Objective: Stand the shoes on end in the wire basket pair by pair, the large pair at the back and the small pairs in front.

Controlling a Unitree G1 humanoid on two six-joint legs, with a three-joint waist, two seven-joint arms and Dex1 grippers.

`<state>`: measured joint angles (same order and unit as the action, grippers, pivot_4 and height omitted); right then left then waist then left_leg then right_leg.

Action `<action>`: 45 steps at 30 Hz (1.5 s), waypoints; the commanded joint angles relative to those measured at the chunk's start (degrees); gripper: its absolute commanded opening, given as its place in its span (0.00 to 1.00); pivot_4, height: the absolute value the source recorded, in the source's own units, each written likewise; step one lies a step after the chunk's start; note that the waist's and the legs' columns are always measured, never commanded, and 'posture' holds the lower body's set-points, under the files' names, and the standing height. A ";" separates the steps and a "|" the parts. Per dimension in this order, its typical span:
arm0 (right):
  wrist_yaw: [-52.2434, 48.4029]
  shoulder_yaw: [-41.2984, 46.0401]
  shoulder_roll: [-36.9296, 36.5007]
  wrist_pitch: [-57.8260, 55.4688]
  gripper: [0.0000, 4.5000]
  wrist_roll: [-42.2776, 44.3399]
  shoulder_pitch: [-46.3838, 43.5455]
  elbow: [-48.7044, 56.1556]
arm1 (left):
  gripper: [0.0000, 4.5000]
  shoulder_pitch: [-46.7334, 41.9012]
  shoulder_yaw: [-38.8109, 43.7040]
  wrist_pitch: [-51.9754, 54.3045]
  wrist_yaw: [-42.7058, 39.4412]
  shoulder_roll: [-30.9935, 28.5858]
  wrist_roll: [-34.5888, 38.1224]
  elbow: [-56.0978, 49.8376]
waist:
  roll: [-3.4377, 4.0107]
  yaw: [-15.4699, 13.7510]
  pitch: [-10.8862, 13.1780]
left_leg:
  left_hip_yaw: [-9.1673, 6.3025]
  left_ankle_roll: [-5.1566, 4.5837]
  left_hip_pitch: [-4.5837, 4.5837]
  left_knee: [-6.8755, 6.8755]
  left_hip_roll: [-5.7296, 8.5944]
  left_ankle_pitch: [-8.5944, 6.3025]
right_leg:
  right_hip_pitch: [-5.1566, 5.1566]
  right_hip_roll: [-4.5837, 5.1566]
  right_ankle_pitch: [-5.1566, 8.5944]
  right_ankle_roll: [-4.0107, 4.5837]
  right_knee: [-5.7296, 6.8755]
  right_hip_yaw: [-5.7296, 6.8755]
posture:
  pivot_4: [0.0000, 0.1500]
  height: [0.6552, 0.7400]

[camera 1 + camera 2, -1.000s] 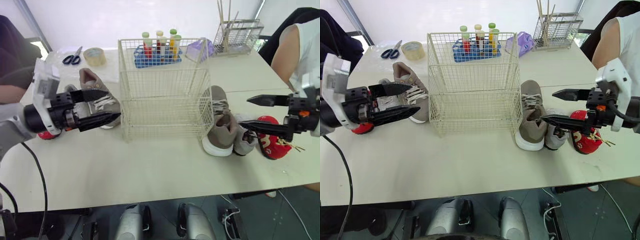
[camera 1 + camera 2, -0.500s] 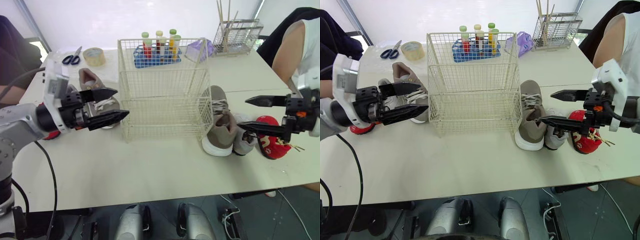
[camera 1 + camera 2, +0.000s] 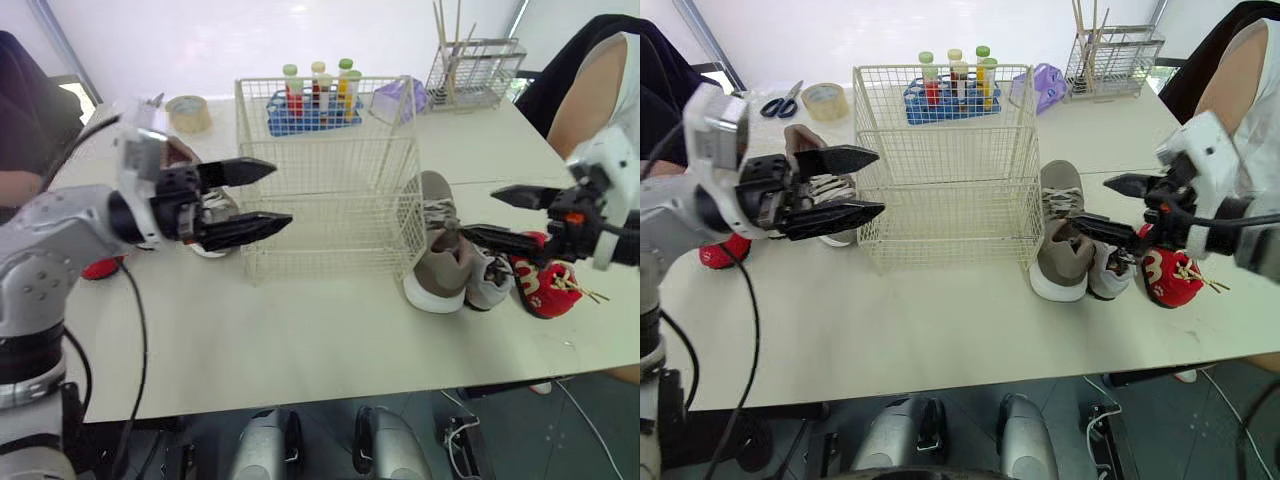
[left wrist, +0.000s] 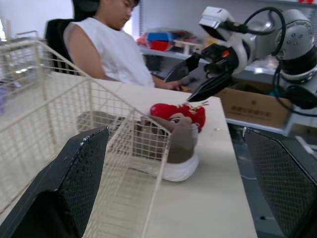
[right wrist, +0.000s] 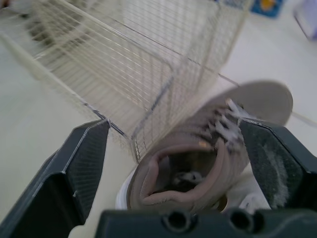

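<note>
Standing at the middle of the table [image 3: 300,340], the wire basket [image 3: 330,200] holds no shoes. All the shoes lie on the tabletop to either side of it.

On the basket's right side a large taupe shoe [image 3: 437,262] lies on its sole just beside the wire wall, with its opening facing the table's front edge. A small grey shoe [image 3: 488,280] sits against its outer side, and a small red shoe [image 3: 540,285] lies just beyond that. The right gripper [image 3: 477,210] hangs above this group with its fingers spread apart, holding nothing. Its lower finger reaches over the opening of the large shoe.

On the basket's left side a second taupe shoe [image 3: 825,190] rests on the table, and another red shoe [image 3: 722,252] lies farther out. The left gripper [image 3: 880,180] is level with the basket's left front corner, in front of that taupe shoe. Its fingers are wide apart and empty.

Behind the basket stand a blue rack of bottles [image 3: 945,95], a roll of tape [image 3: 826,100], scissors [image 3: 786,100] and a wire rack with sticks [image 3: 1115,60]. A person [image 3: 1240,80] sits at the table's far right corner.
</note>
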<state>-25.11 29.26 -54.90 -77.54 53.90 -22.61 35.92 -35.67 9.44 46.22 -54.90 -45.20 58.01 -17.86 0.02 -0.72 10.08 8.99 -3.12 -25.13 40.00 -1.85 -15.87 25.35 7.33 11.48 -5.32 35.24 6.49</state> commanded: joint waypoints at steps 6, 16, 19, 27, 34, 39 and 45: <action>26.22 5.07 21.25 -14.96 1.00 -7.25 2.21 20.41 | 0.99 -6.43 -5.43 -5.31 -7.58 2.87 -6.86 6.60 | 0.02 -0.10 -0.02 | -0.02 0.02 -0.11 0.01 0.01 0.02 | 0.08 -0.04 -0.06 -0.10 0.00 0.01 | 1.00 1.00; 33.09 2.86 33.59 -13.91 1.00 -11.36 10.17 24.08 | 0.99 -8.72 -5.87 -5.47 -10.53 3.98 -9.60 8.24 | 0.05 0.48 -0.04 | -0.07 0.04 -0.13 -0.01 -0.03 0.03 | 0.05 -0.13 -0.05 -0.11 -0.04 0.03 | 1.00 1.00; 33.72 3.18 38.48 -10.77 1.00 -11.53 8.23 24.08 | 0.99 -8.32 -5.43 -5.23 -10.50 3.88 -9.71 7.85 | 0.03 0.51 -0.06 | -0.09 0.04 -0.13 -0.01 -0.04 0.03 | 0.04 -0.16 -0.05 -0.11 -0.04 0.03 | 1.00 1.00; 33.18 4.71 39.36 -11.95 1.00 -9.68 6.74 24.08 | 0.99 -7.37 -4.63 -5.00 -9.53 4.16 -9.58 6.69 | 0.06 0.42 -0.05 | -0.10 0.05 -0.15 -0.02 -0.04 0.03 | 0.06 -0.16 -0.04 -0.11 -0.06 0.03 | 1.00 1.00; 33.52 1.26 41.23 -11.42 1.00 -12.30 9.87 24.01 | 0.99 -7.42 -4.41 -4.85 -8.88 4.29 -9.34 6.40 | 0.06 0.86 -0.04 | -0.10 0.05 -0.14 -0.03 -0.04 0.04 | 0.06 -0.17 -0.04 -0.11 -0.04 0.02 | 1.00 1.00; 33.62 -3.96 43.62 -8.07 1.00 -16.43 11.26 21.17 | 0.99 -7.33 -4.23 -4.67 -8.68 4.00 -9.31 6.25 | 0.06 1.50 -0.05 | -0.12 0.06 -0.14 -0.05 -0.04 0.04 | 0.07 -0.17 -0.04 -0.12 -0.04 0.03 | 1.00 1.00; 32.96 -8.07 43.07 -4.10 1.00 -21.07 12.74 17.53 | 0.99 -7.21 -3.92 -4.51 -8.12 3.67 -9.43 5.72 | 0.06 1.50 -0.04 | -0.11 0.08 -0.14 -0.07 -0.04 0.04 | 0.08 -0.17 -0.03 -0.13 -0.05 0.03 | 1.00 1.00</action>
<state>8.19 21.49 -11.45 -83.74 34.04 -9.68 53.16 -42.79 3.51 41.92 -63.35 -40.89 48.07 -10.33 0.08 0.78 10.04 8.88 -3.04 -25.27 39.92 -1.88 -15.82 25.43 7.16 11.45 -5.45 35.18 6.52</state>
